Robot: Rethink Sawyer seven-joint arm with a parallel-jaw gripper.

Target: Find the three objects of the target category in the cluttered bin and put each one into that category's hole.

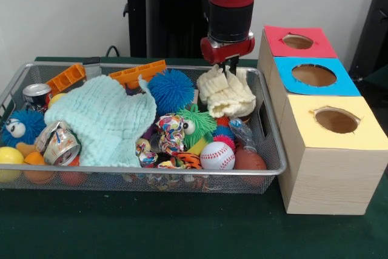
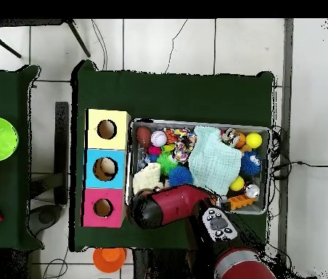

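A: Where does the tool [image 1: 230, 67] stand right now?

B: It is down at the cream cloth [image 1: 227, 93], at about 2 o'clock in the wire bin [image 1: 271, 150] in the front view. Its dark tips sink into the top folds; I judge it is closing on the cloth, but I cannot tell whether the grip is made.

A: So cloth is the target category?

B: That is my guess. The mint cloth [image 1: 106, 119] lies spread at about 9 o'clock, over the toys. I cannot make out a 3rd piece.

A: How to do this step well?

B: Pinch a thick fold, not a thin edge, so the cloth does not slip out on the lift. Rise straight up until the hanging part clears the bin's rim, since the blue spiky ball [image 1: 171, 90] sits just beside it and could snag.

A: And the holes?

B: The box [image 1: 327, 177] on the desk [image 1: 182, 228] has 3: red hole [image 1: 297, 41], blue hole [image 1: 313, 75], yellow hole [image 1: 336, 120]. I cannot tell which belongs to cloth. Centre the bundle over the hole before release, as loose corners may drape on the lip.
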